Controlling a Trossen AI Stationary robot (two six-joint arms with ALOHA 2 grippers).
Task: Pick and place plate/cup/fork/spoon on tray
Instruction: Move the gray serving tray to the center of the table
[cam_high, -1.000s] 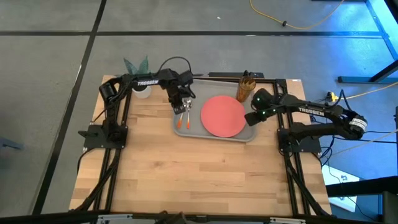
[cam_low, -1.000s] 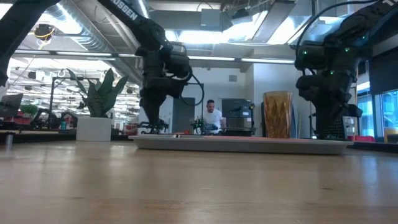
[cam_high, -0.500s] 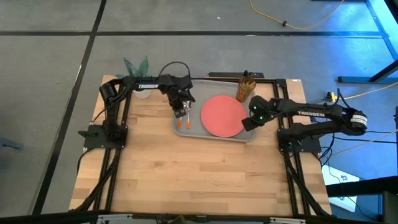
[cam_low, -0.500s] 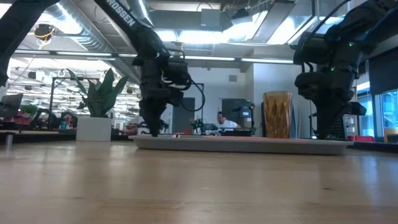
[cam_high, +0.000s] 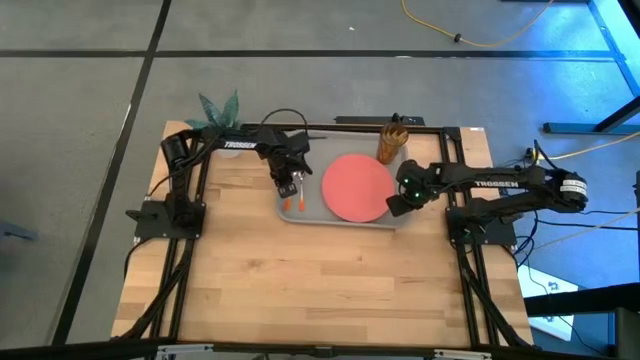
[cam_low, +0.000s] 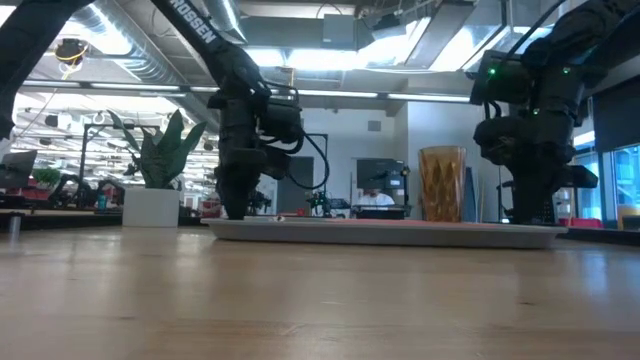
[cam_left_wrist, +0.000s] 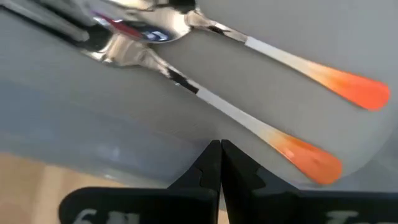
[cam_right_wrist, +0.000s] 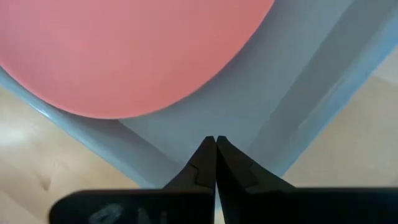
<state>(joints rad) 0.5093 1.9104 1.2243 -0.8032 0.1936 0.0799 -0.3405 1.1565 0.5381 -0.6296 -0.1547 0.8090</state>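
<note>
Tray (cam_high: 340, 214) is lying near the far middle of the wooden table (cam_high: 320, 280), and we are seeing all four items on or at it. Plate (cam_high: 357, 186) is lying flat inside the tray, filling its right half. Cup (cam_high: 391, 144) is standing upright at the tray's far right corner; from above we cannot tell whether it is inside the rim or just beyond it, though in the low view the cup (cam_low: 444, 184) is rising above the tray's right part.

We are finding the fork (cam_left_wrist: 205, 102) and the spoon (cam_left_wrist: 273, 56) lying side by side in the tray's left part, their orange handles pointing toward the table's near edge and their metal ends partly hidden under the left arm in the high view.

We are holding the left gripper (cam_high: 288, 186) over the tray's left end, right above the two utensils, its fingers (cam_left_wrist: 214, 163) pressed together and gripping nothing. We are holding the right gripper (cam_high: 392, 205) over the tray's near right corner, just beside the plate's edge, its fingers (cam_right_wrist: 214, 158) likewise closed tight on nothing.

A potted plant (cam_low: 155, 170) is standing at the table's far left corner, well apart from the tray.
</note>
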